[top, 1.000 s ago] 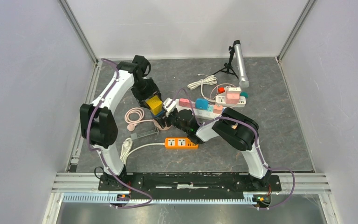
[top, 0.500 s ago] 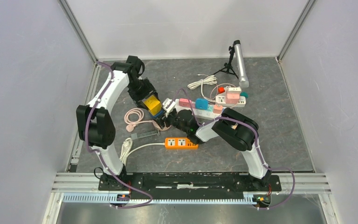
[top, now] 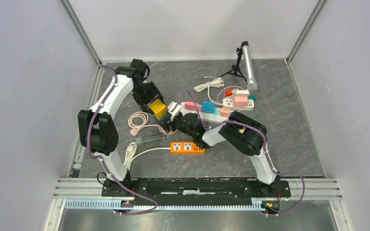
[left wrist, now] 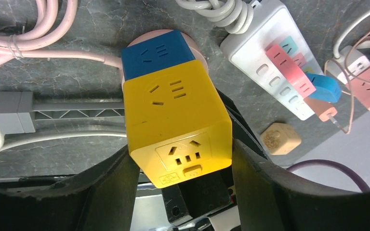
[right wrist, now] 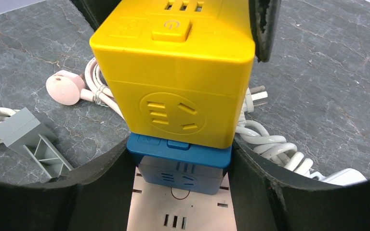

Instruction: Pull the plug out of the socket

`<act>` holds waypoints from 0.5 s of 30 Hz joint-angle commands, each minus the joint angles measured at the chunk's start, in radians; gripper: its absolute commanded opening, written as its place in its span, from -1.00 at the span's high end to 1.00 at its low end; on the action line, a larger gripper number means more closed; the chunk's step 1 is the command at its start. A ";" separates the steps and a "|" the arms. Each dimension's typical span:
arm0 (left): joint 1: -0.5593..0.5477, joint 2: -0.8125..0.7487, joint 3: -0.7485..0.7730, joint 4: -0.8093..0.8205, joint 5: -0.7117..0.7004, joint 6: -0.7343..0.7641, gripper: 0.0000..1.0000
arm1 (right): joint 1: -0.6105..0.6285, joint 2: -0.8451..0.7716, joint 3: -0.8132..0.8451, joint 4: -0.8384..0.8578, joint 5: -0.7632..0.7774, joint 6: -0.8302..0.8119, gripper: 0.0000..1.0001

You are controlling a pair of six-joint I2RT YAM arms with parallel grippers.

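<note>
**cube stack, clamped from two sides**

- item 1: yellow cube (left wrist: 178, 125). top of the stack. left gripper (left wrist: 185, 151) is closed on it, fingers (left wrist: 111, 183) pressed to two opposite faces. finger roots run off the lower frame edge.
- item 2: blue cube (right wrist: 180, 166). directly against the yellow cube, seam tight. pins hidden, so how they are seated cannot be told. right gripper (right wrist: 179, 154) is closed on its two sides.
- item 3: pink block (right wrist: 173, 214). under the blue cube, cut off by the frame bottom. in the left wrist view only a sliver of its rim shows.
- location: left of table (top: 279, 144) centre, between the pink cord (top: 138, 119) and the white strip (top: 207, 111). from above the yellow cube and a strip of the blue cube show; the rest of the blue cube and most of the pink block are covered by the two grippers. whether the stack rests on the table cannot be told.
- nearby: orange strip (top: 188, 147) just in front; grey plug (left wrist: 12, 113) beside the pink cord; white cord (right wrist: 265, 144) with bare prongs; small beige lump (left wrist: 281, 138), nature unclear.
</note>
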 commanded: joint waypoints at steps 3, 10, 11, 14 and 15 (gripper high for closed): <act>-0.026 -0.109 0.028 0.063 0.097 -0.027 0.96 | 0.008 0.059 -0.015 -0.194 -0.041 0.019 1.00; 0.033 -0.149 -0.024 0.090 0.208 -0.060 0.95 | 0.014 0.056 -0.025 -0.194 -0.039 -0.010 1.00; 0.042 -0.155 -0.024 0.103 0.225 -0.073 0.96 | 0.015 0.057 -0.025 -0.192 -0.039 -0.017 1.00; 0.029 -0.143 0.012 0.086 0.214 -0.065 0.95 | 0.026 0.061 -0.019 -0.197 -0.035 -0.045 1.00; 0.019 -0.138 0.012 0.080 0.197 -0.060 0.96 | 0.030 0.064 -0.012 -0.206 -0.031 -0.054 1.00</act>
